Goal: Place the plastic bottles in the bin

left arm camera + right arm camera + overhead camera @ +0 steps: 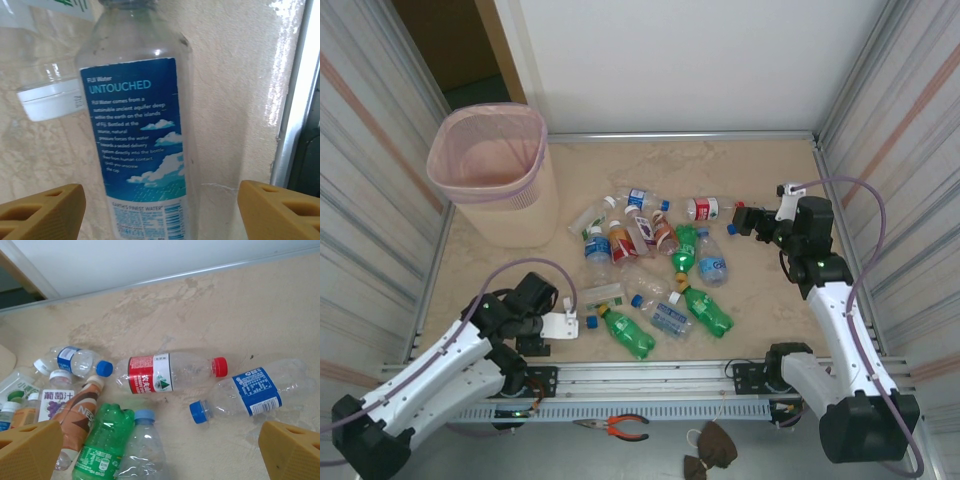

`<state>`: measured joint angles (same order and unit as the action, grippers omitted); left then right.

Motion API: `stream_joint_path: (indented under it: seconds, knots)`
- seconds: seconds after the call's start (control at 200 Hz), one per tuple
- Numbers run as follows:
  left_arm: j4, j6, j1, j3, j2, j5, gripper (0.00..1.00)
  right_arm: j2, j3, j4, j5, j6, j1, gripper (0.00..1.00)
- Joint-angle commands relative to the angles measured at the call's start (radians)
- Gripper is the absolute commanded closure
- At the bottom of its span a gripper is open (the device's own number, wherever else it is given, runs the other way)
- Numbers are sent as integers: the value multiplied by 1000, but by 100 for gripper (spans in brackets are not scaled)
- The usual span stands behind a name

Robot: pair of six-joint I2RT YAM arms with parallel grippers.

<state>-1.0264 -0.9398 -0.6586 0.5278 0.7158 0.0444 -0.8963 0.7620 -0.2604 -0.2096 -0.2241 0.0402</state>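
Several plastic bottles [650,265] lie scattered mid-table. The bin [492,172], pale pink mesh over beige, stands at the back left. My left gripper [552,324] is low at the front left, open around a clear bottle with a blue Fiji label [137,130]. Its yellow fingers [42,212] stand either side of the bottle with gaps. A white-capped bottle [50,100] lies beside it. My right gripper [734,220] hovers open at the right, next to a red-labelled bottle [167,372]. Under it lie a blue-labelled bottle [255,392], a green bottle [102,445] and a clear bottle with a pale blue cap [145,450].
Corrugated walls close in both sides, and a white wall [680,60] the back. A metal rail [295,100] runs along the table's front edge, close to the Fiji bottle. Orange-handled pliers [620,427] lie in front of the rail.
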Motion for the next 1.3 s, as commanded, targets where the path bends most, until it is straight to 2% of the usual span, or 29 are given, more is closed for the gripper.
stream_joint_path:
  seconds: [0.0,0.165,0.436,0.716,1.042,1.297]
  knots:
    - [-39,-19,40,-8,21,-52,22,32,15,2,-20,22,6,1]
    - [-35,-18,71,5,83,-73,25,41,30,-4,-37,23,7,0]
    - [-24,15,96,28,160,-77,23,35,9,38,-88,4,6,0]
    - [1,20,196,76,240,-148,28,46,8,52,-120,-7,2,0]
    - [59,29,197,102,351,-207,29,54,-2,64,-136,-17,-8,0]
    - [77,27,197,87,376,-202,28,69,-4,59,-132,-14,-4,0]
